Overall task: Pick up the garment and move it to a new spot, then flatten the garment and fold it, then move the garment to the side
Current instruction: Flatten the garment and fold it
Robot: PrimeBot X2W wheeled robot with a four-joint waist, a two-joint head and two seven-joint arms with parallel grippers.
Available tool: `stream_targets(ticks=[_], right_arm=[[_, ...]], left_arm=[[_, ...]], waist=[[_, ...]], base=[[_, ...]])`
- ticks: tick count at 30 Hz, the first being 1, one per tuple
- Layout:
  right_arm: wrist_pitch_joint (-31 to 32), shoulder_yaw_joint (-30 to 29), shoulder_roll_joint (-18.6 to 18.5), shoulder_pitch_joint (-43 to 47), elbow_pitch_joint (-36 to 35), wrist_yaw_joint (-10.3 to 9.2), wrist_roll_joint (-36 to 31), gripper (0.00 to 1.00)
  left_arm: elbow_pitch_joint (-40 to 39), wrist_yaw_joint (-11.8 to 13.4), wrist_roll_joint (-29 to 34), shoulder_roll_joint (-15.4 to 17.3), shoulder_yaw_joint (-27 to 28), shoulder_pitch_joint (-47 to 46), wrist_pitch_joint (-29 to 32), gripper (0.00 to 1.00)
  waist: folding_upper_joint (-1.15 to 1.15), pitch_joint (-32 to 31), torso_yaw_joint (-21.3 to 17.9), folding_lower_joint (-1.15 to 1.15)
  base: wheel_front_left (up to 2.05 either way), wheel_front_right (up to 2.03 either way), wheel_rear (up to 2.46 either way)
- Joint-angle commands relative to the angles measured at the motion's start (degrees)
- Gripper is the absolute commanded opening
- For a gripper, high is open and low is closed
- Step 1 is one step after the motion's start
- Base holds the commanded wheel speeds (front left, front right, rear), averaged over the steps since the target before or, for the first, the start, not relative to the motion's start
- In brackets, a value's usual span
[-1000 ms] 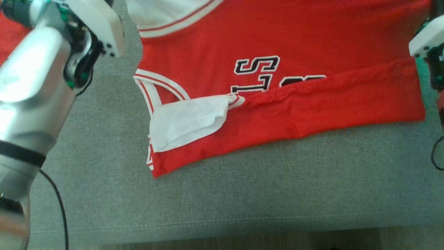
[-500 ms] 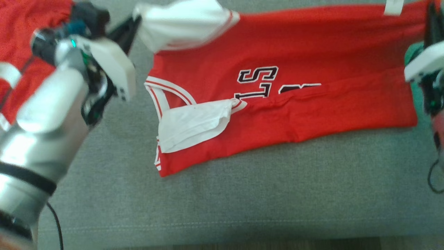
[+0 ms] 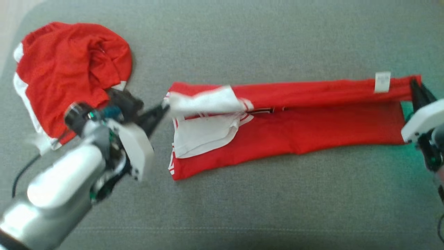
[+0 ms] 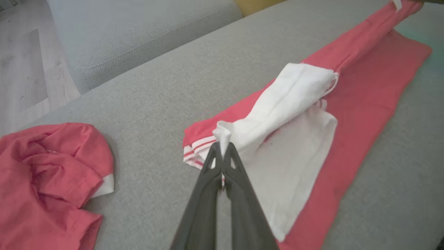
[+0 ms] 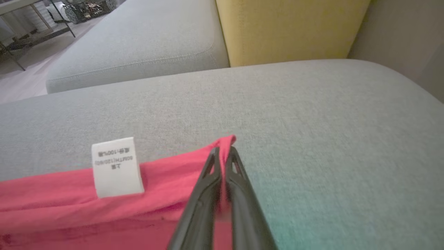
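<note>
The garment point(image 3: 312, 132) is a red jersey with white trim, lying as a long folded strip across the grey cushion point(image 3: 242, 208). My left gripper point(image 3: 163, 109) is shut on its white shoulder end point(image 4: 225, 133), holding that edge just above the layer below. My right gripper point(image 3: 414, 88) is shut on the red hem corner point(image 5: 227, 142) at the opposite end, beside a white care label point(image 5: 116, 166). The far edge is stretched between both grippers and folded toward me over the lower layer point(image 4: 364, 100).
A second red garment point(image 3: 69, 69) lies crumpled at the cushion's far left, close behind my left wrist. Another grey cushion point(image 5: 131, 52) and a yellow one point(image 5: 288, 27) stand beyond. Wooden floor point(image 4: 24, 69) shows past the left edge.
Both grippers have drawn the garment's far edge toward me, folding it over so the lettering is nearly covered. The camera has also shifted, showing more of the cushion and the crumpled garment.
</note>
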Motion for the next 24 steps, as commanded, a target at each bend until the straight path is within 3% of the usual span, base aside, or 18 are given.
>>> stream_targets(ticks=[1, 9, 15, 16, 17, 18, 19, 24], right_arm=[[0.7, 1.0, -1.9, 1.2, -1.7, -0.05, 1.2, 0.0], [6.1, 2.9, -3.6, 3.9, -3.7, -0.05, 4.4, 0.0], [10.0, 4.4, -4.4, 5.8, -4.7, -0.05, 5.8, 0.0], [10.7, 4.7, -4.6, 6.2, -4.7, -0.05, 5.9, 0.16], [11.2, 4.9, -4.7, 6.5, -4.8, -0.05, 5.9, 0.86], [11.6, 4.9, -4.9, 6.7, -4.7, -0.05, 6.0, 1.0], [11.8, 4.8, -5.1, 6.8, -4.5, -0.05, 5.9, 1.0], [9.7, 3.6, -5.6, 6.7, -3.7, -0.05, 4.4, 1.0]], left_arm=[[-3.3, 0.7, 0.3, 3.3, 1.9, -1.3, 0.8, 0.0], [-11.7, 2.6, 3.2, 7.1, -2.2, 2.5, 5.0, 0.0], [-11.0, 2.8, 4.3, 6.6, -4.6, 4.3, 5.7, 0.0], [-10.5, 2.9, 4.3, 6.4, -4.8, 4.6, 5.8, 0.0], [-10.0, 2.9, 4.2, 6.2, -5.1, 5.0, 5.9, 0.02], [-9.6, 2.9, 4.2, 6.1, -5.4, 5.3, 5.9, 0.56], [-9.2, 3.1, 4.2, 5.9, -5.6, 5.6, 5.7, 1.0], [-8.0, 4.2, 2.8, 4.7, -4.8, 6.9, 4.0, 1.0]], waist=[[0.0, -1.0, 0.4, 0.0], [0.0, -1.8, 0.1, 0.0], [0.0, -2.4, -0.6, 0.0], [0.0, -2.5, -0.7, 0.0], [0.0, -2.6, -0.9, 0.0], [0.0, -2.7, -1.1, 0.0], [0.0, -2.8, -1.3, 0.0], [0.0, -3.7, -1.8, 0.0]], base=[[0.0, 0.0, 0.0], [0.0, 0.0, 0.0], [0.0, 0.0, 0.0], [0.0, 0.0, 0.0], [0.0, 0.0, 0.0], [0.0, 0.0, 0.0], [0.0, 0.0, 0.0], [0.0, 0.0, 0.0]])
